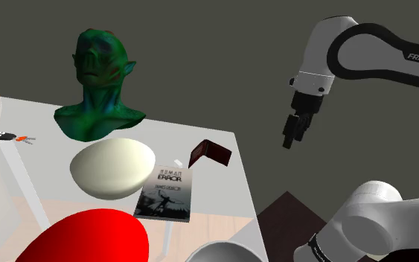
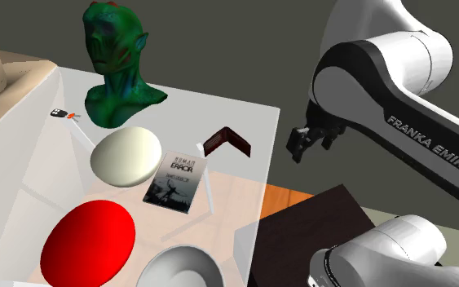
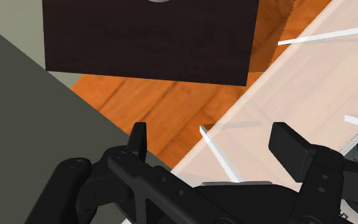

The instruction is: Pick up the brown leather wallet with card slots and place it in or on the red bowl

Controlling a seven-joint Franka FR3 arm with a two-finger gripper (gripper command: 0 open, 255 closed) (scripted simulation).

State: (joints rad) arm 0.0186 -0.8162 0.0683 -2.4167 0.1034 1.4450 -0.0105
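The dark brown wallet stands half open like a tent near the glass table's edge closest to the arm. A red bowl sits at the near end of the table, upside up or down I cannot tell. My black gripper hangs in the air beyond the table's edge, on the wallet's right in the shoulder view and somewhat higher. In the wrist view the gripper is open with nothing between its fingers, and it looks down on the table's edge and the wooden floor.
A green monster bust stands at the back. A cream bowl and a book lie between the wallet and the red bowl. Keys lie far left, a grey bowl sits near the front, and the dark stand sits below.
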